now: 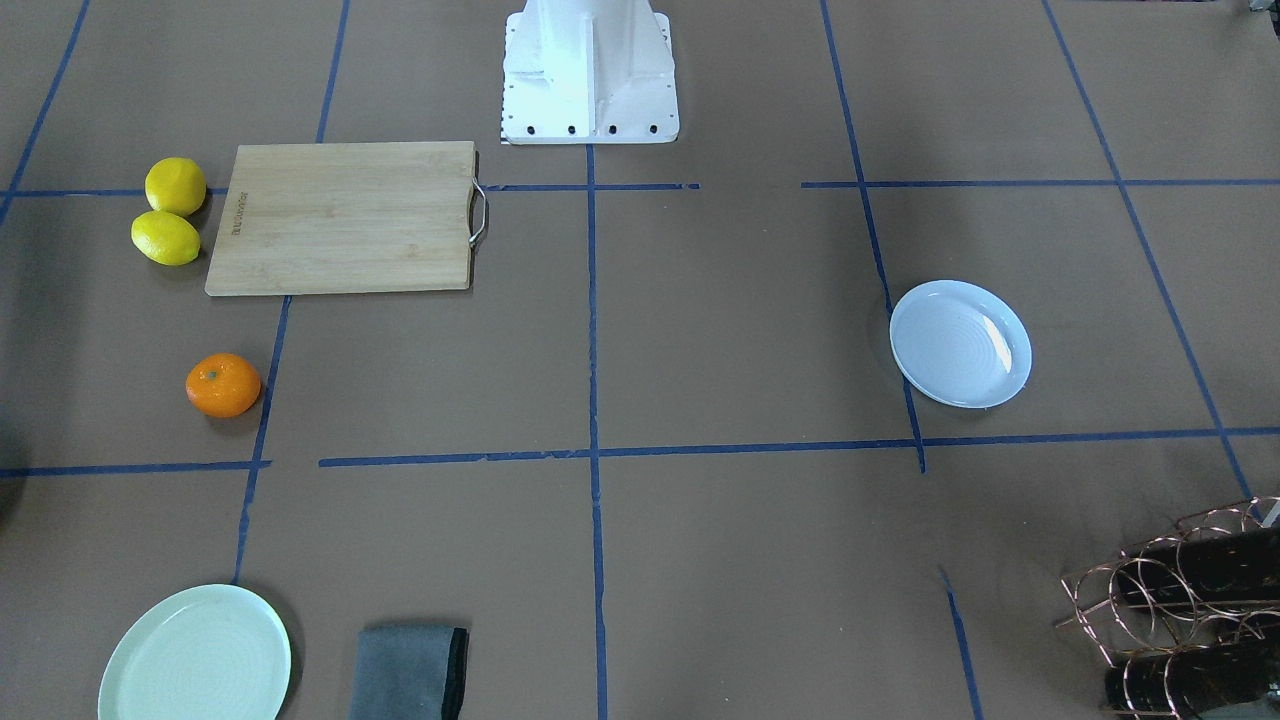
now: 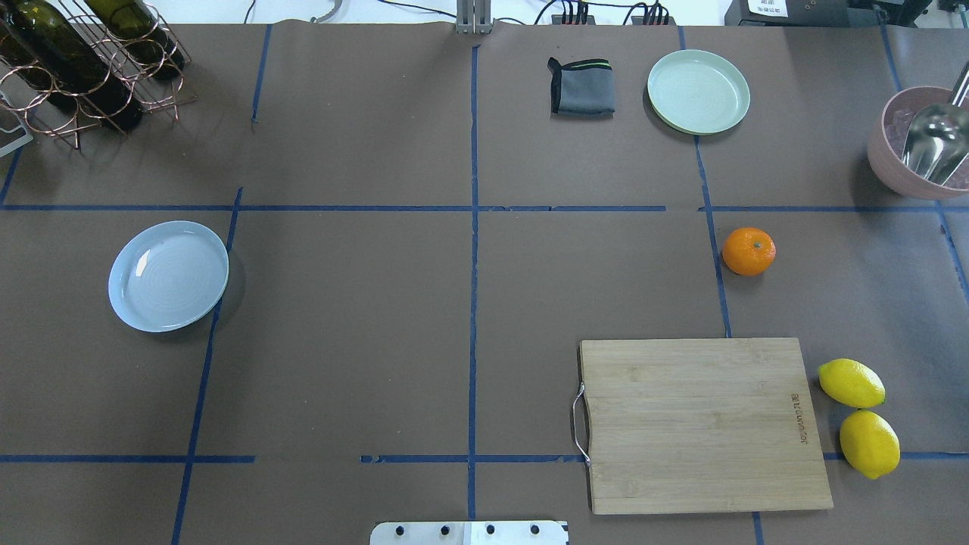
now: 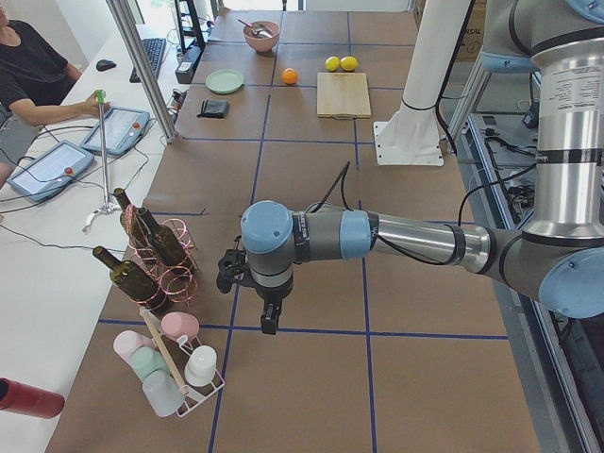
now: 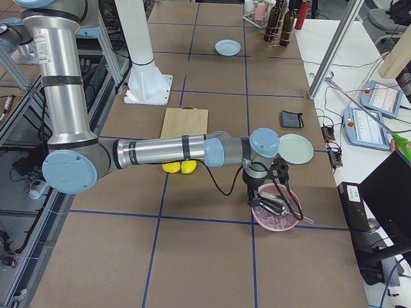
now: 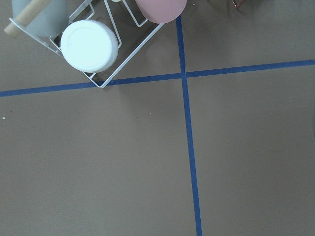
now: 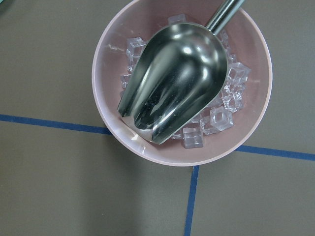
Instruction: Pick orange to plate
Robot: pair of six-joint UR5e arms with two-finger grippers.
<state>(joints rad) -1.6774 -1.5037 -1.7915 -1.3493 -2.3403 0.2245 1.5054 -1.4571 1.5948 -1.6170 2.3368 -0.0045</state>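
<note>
The orange (image 2: pixel 749 251) rests on the brown table on my right side, between the cutting board and the mint plate; it is also the orange (image 1: pixel 223 385) at the left of the front view. The pale bluish plate (image 2: pixel 168 275) lies empty far across on my left side. My left gripper (image 3: pixel 269 321) hangs over bare table near the bottle rack, well away from both. My right gripper (image 4: pixel 252 200) hovers above a pink bowl at the table's end. Neither gripper's fingers show in the wrist views, so I cannot tell whether they are open or shut.
A wooden cutting board (image 2: pixel 700 424) with two lemons (image 2: pixel 852 383) beside it sits near the orange. A mint plate (image 2: pixel 698 91) and grey cloth (image 2: pixel 581 87) lie at the far side. The pink bowl (image 6: pixel 162 158) holds ice and a metal scoop (image 6: pixel 172 83). A wine rack (image 2: pixel 76 68) stands far left.
</note>
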